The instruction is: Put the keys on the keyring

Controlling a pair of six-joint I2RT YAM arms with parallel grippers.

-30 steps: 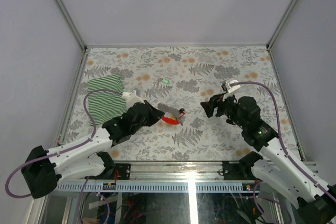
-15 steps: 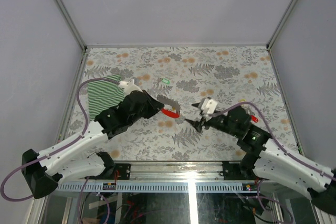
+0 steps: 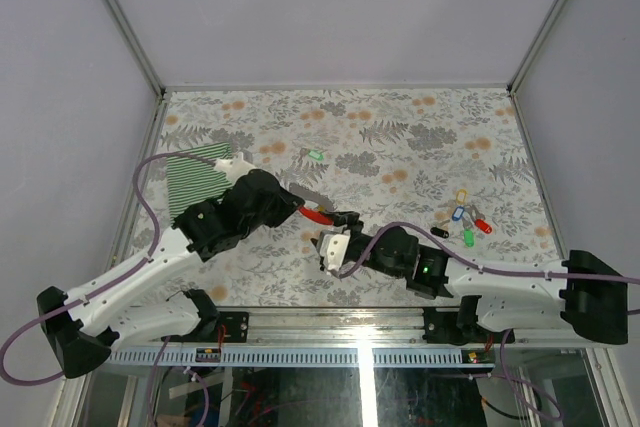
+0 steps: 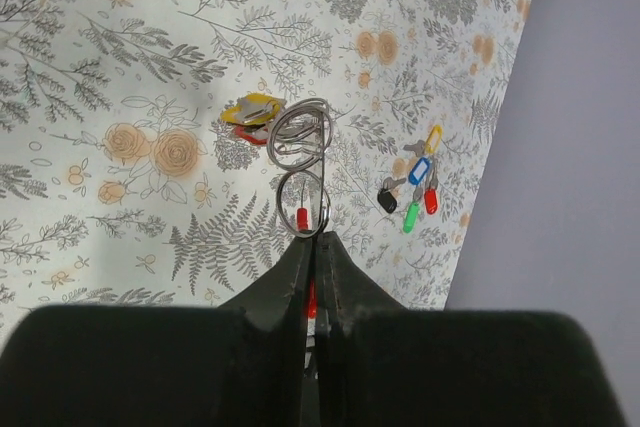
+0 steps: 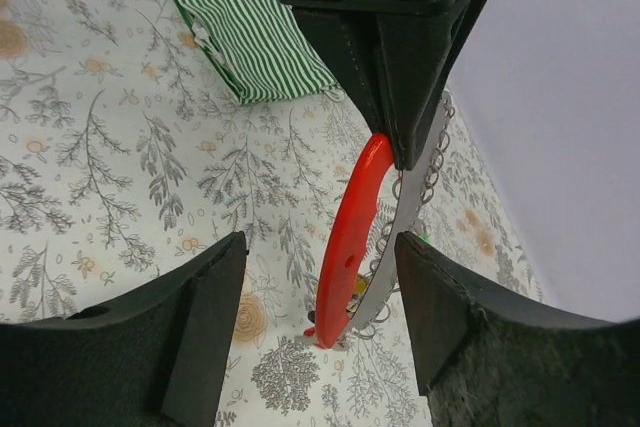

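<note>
**Keyring [image 5: 348, 232] pinched by left gripper [image 4: 312, 247], right gripper [image 5: 320, 252] spread around it**

The left gripper is clenched on the keyring and holds it clear above the table [image 3: 400, 127], a little left of the middle. In the right wrist view the red loop curves down from the black fingertips, with the grey strip running along its right side. In the left wrist view wire rings [image 4: 300, 159] stick out past the closed tips, and a yellow and a red tag [image 4: 250, 110] sit against the upper ring. Whether those tags are threaded on cannot be told.

The right gripper has its jaws released and wide. One finger stands on each side of the red loop, with a gap on both sides and no contact. The right arm reaches low across the near edge from the right.

Most of the keys [image 3: 463, 219] lie in a small bunch on the table, well apart to the right. One green key [image 3: 315, 155] lies alone farther back. A green striped cloth [image 3: 195, 179] lies flat at the left edge.
</note>
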